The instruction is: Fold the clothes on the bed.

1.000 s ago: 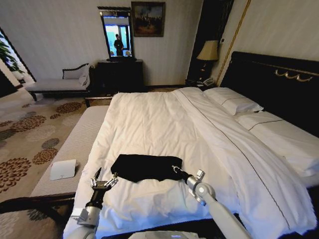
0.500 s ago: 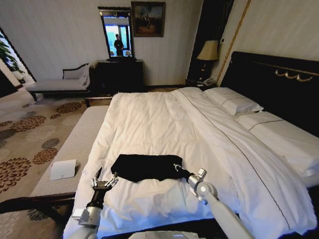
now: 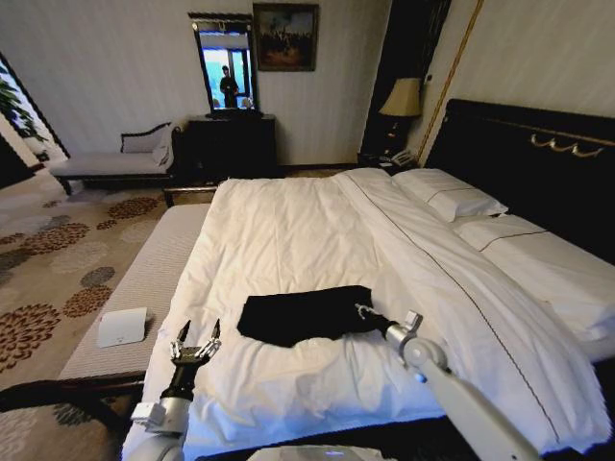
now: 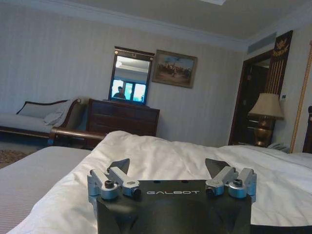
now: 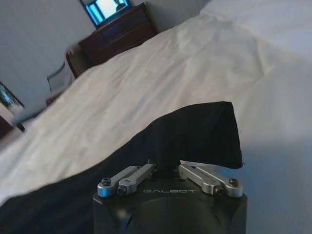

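Shirt pinched by the right gripper on the white bed.

The black T-shirt (image 3: pixel 306 313) lies bunched on the duvet of the bed (image 3: pixel 288 240), just below the centre of the head view. The right gripper (image 3: pixel 365 312), reaching in from the lower right, has its jaws pinching the shirt's right edge; the right wrist view shows the dark cloth (image 5: pixel 195 134) rising from between them. The left gripper (image 3: pixel 196 336) hovers at lower left over the bed's edge, jaws spread, apart from the shirt.
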Motion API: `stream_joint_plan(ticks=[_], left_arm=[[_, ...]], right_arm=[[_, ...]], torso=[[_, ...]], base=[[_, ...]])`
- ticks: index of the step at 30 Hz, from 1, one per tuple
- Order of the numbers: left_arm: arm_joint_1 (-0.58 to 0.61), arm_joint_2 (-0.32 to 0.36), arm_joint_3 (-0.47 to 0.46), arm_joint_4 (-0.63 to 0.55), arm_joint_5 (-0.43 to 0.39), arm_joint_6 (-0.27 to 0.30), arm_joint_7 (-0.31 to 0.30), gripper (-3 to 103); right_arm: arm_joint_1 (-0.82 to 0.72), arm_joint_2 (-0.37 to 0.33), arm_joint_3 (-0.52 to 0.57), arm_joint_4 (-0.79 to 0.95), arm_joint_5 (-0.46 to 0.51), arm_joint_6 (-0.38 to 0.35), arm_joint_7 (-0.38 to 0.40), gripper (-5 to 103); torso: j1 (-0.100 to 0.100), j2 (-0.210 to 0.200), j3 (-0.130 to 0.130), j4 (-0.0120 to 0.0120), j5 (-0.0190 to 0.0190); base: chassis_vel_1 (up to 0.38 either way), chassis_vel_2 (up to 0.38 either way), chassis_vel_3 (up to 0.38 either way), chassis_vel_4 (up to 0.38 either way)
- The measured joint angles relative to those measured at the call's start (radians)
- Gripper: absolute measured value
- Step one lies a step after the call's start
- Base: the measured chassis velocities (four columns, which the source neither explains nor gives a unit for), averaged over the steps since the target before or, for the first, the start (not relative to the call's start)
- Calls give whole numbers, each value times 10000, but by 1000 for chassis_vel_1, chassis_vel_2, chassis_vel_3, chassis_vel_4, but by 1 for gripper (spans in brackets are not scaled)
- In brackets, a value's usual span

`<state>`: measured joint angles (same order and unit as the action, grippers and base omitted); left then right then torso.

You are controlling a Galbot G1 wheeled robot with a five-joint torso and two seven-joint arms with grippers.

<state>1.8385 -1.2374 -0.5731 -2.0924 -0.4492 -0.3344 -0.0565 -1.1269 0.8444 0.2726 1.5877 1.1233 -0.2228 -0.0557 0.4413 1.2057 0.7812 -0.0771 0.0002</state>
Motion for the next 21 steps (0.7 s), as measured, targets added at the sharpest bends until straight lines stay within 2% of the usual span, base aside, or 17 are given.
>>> stream_joint_plan(ticks=[7,11,15,21], left_arm=[[245,-100,-81,-30,-73,-210,96,87],[407,-110,-234,-92,-180,-288,121,94],[459,-110,-341,-159,-219,-292,103,100],[492,-151,-584,-280,-374,-232,70,100]], right_arm=[[634,-423,-89,-1007,-643,215,-268,4],[671,-326,-103,-1142,-772,250,-273,4],[567,-113,-100,-637,-776,243,-95,4],[632,557,-205,1026,-125,52,791,4]], torso=[[0,0,0,0,-1],[0,0,0,0,-1],[-1,0,-1,-2,-1],[-1,0,-1,2,-8]], base=[[0,0,0,0],[0,0,0,0],[0,0,0,0],[0,0,0,0]])
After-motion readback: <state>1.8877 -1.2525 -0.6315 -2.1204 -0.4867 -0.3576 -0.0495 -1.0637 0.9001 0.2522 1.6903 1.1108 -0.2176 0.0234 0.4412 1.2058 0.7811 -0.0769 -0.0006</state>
